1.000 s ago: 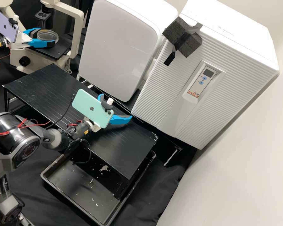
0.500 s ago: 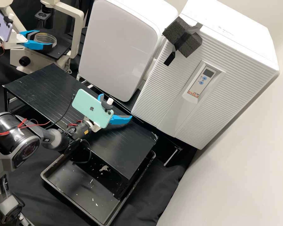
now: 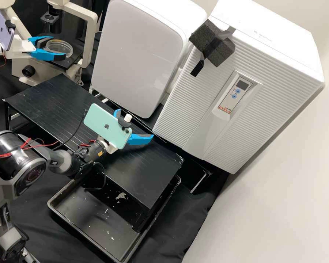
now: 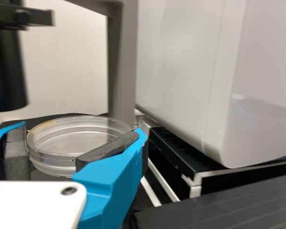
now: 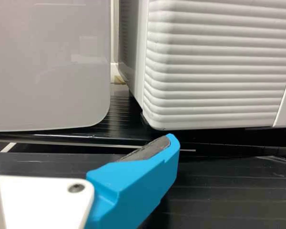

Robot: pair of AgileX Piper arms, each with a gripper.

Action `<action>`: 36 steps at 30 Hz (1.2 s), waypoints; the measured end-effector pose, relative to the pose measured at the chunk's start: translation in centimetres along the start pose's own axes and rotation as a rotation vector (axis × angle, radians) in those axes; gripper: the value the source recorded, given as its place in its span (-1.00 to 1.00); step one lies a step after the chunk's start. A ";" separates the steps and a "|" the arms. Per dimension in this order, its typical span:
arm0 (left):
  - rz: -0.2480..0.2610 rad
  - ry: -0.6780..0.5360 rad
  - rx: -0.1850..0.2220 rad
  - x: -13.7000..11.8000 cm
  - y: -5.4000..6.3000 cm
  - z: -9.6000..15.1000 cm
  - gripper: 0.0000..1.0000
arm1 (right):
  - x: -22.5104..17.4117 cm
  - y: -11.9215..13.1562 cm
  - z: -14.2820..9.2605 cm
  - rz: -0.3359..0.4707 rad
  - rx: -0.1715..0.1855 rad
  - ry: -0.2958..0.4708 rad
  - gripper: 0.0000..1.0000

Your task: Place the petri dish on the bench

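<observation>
Hovering by the microscope [image 3: 89, 40], here's the left tool [image 3: 59, 47], its two blue fingers parted by about the span of the petri dish [image 4: 57, 155], and it has the dish! Look at the left wrist view: dark pads [image 4: 109, 145] sit against the clear round wall on opposite sides, the dish lying nearly level between them. It's right over the microscope's black stage [image 3: 67, 62], though whether its base touches the stage, I can't tell.

Over to the right tool [image 3: 135, 124], poised above the raised black counter [image 3: 58, 95], fingers spread wide apart and gripping nothing. In the right wrist view one blue finger stands tall, with just a sliver of the other at the edge.

Mounted on the left arm is a lilac phone [image 3: 3, 31]; on the right arm it's a mint-green one [image 3: 106, 126]. Behind the counter, side by side, stand a smooth white cabinet [image 3: 135, 54] and a ribbed white unit [image 3: 193, 109], that second one wearing a small control panel [image 3: 232, 93] and a taped-on block of dark foam [image 3: 212, 42]. And down low, partly under the counter, sits a black tray [image 3: 64, 219] dotted with pale flecks.
</observation>
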 end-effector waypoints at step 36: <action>-0.191 -0.547 0.124 0.2 -4.8 14.6 -1.00 | 0.0 0.0 0.0 0.000 0.000 0.000 1.00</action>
